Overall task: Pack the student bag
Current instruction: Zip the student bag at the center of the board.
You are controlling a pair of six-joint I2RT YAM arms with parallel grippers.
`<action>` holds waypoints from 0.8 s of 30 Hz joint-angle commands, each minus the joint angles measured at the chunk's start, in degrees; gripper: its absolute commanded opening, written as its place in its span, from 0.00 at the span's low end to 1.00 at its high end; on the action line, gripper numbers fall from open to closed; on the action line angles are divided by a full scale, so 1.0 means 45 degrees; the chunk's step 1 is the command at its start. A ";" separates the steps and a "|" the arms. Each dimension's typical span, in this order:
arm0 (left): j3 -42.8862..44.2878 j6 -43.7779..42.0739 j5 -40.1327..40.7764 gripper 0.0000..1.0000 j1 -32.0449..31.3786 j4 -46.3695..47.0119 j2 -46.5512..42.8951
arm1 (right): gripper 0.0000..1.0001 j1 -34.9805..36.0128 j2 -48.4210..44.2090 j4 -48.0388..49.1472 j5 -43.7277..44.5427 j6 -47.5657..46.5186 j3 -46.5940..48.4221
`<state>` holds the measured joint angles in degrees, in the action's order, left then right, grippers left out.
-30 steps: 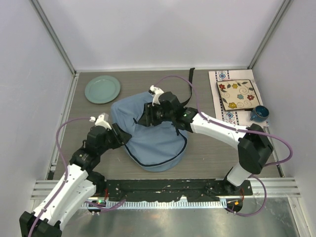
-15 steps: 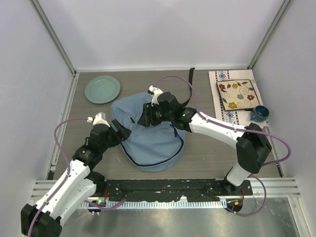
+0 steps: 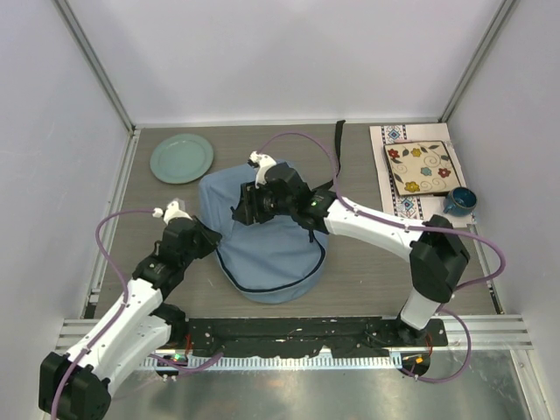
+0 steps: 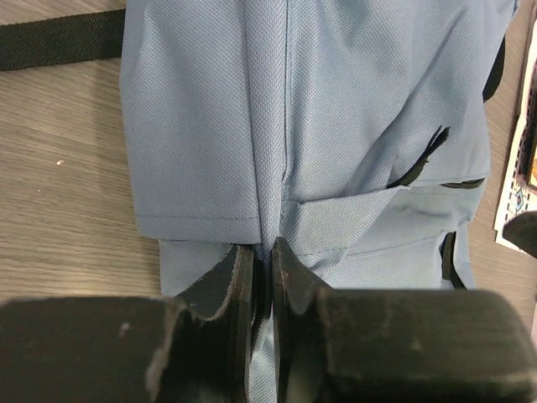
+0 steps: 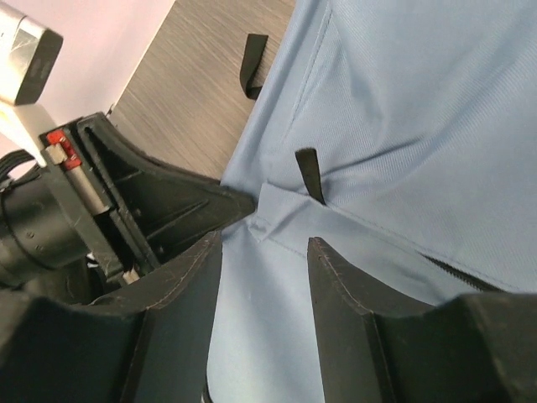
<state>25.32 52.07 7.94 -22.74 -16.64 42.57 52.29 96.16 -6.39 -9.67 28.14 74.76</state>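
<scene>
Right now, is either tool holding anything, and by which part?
The left tool pinches a fabric fold of the student bag; right tool is open over the bag, holding nothing.

The left arm [image 3: 131, 302] reaches forward from its base at the near left with the elbow bent. The left hand [image 4: 267, 252] points right, its two fingers drawn almost together and pinching a fold of the student bag [image 4: 336, 126]. The right arm [image 3: 385, 227] bends at the elbow and stretches left. The right hand [image 5: 266, 242] faces the left hand with its fingers apart, gripping nothing.
</scene>
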 commanded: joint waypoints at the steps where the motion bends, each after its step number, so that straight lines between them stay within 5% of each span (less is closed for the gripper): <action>1: -0.0060 -0.0029 -0.0124 0.12 0.0034 0.1394 -0.0533 | 0.51 0.0371 0.0680 -0.0258 0.1385 -0.0608 0.1196; 17: -0.0275 -0.0010 -0.0710 0.04 0.0034 0.1511 -0.1178 | 0.55 0.0859 0.2322 -0.0650 0.4882 -0.1780 0.2644; 24: -0.0256 0.0069 -0.0789 0.04 0.0034 0.1570 -0.1158 | 0.28 0.0958 0.2577 -0.0689 0.4923 -0.1703 0.2665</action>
<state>23.79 52.10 6.35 -22.74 -14.94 38.28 56.21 107.42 -11.38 10.70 20.86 84.51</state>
